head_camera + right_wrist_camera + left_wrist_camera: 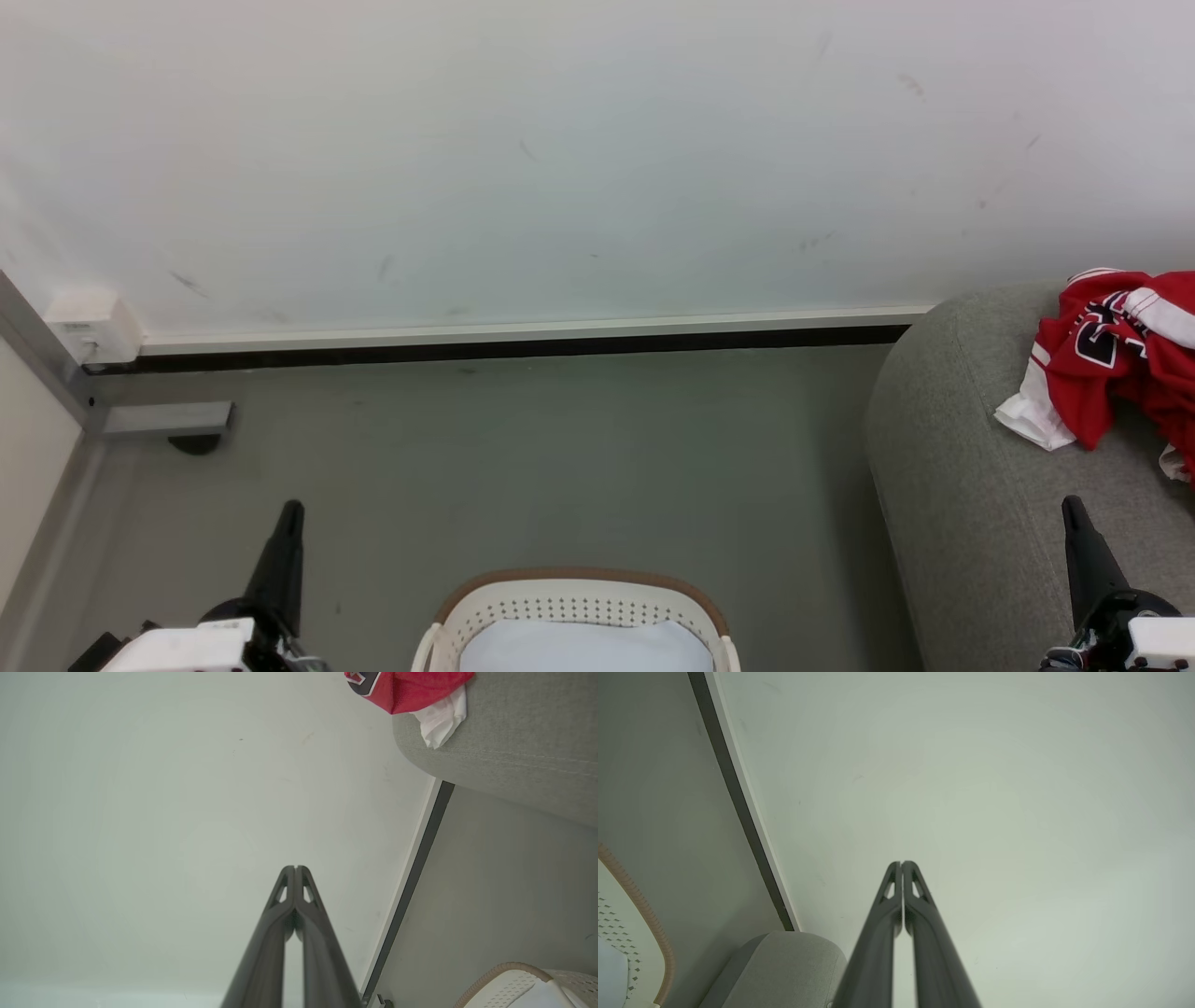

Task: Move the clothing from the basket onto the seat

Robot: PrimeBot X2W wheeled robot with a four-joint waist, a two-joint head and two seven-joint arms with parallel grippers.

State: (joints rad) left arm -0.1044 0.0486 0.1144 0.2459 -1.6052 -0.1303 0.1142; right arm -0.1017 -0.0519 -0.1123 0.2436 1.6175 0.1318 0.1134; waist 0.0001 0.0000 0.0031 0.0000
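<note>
The red-and-white clothing point(1120, 359) lies crumpled on the grey seat point(971, 485) at the right, one white corner lying short of its rounded edge; the right wrist view shows the clothing point(411, 688) on the seat point(514, 732) too. The white basket point(579, 607) with a tan rim stands at the bottom centre, and only white lining shows in it. My left gripper point(291, 511) is shut and empty, to the left of the basket. My right gripper point(1072, 509) is shut and empty over the seat's front, below the clothing. Both wrist views show shut fingers, left point(901, 864) and right point(295, 868), pointing at the wall.
A pale wall with a white and black skirting point(523, 336) runs across the back. Grey floor point(523, 448) lies between basket and wall. A white socket box point(89, 327) and a metal frame post point(47, 373) stand at the far left corner.
</note>
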